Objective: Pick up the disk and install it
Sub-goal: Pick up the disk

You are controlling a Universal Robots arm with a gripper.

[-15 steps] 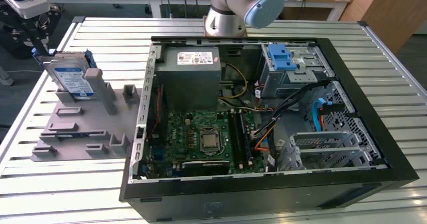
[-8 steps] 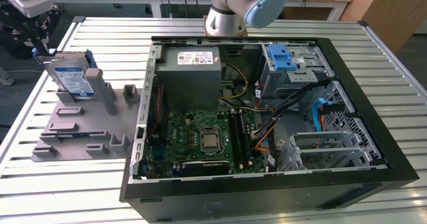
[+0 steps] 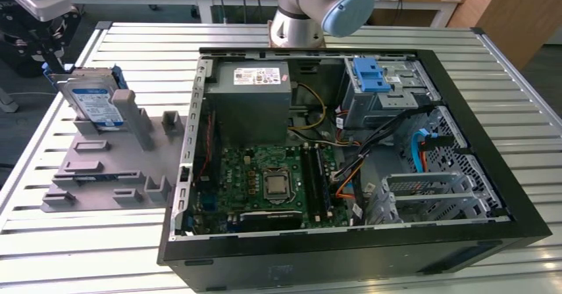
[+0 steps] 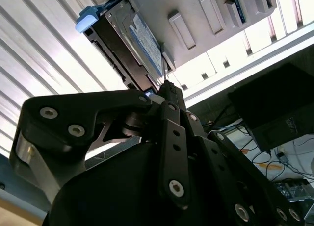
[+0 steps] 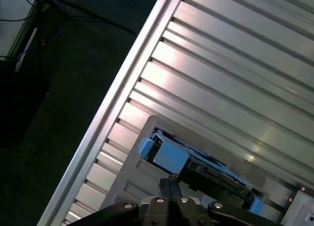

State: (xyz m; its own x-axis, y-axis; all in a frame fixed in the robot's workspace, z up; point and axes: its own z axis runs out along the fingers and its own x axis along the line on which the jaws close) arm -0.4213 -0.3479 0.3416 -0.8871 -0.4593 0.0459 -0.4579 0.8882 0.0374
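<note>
The disk (image 3: 95, 103) was found outside the open computer case (image 3: 518, 221), set on edge in a slot of the grey fixture (image 3: 105, 169) that lay on the slatted table (image 3: 351, 37) at the exterior view's left. Its long axis appeared to be stood upright, with a slight backward lean, and its narrow upper edge was laid parallel to the table's slats. The white-and-blue labelled face was turned toward the front of the exterior view, and the blue frame was seen along the edges, with a pale blue tab at one upper corner in both wrist views. The gripper (image 5: 170, 183) was held just over that upper edge, close to the blue tab. Its fingertips (image 5: 166, 187) were seen drawn together with nothing between them. Whether they touched the disk could not be told. Inside the case, a grey metal box (image 3: 249, 93) was seen at the far side, a green board (image 3: 272, 175) nearer the front, and a blue latch (image 3: 372, 77) beside the drive bay toward the exterior view's right.
</note>
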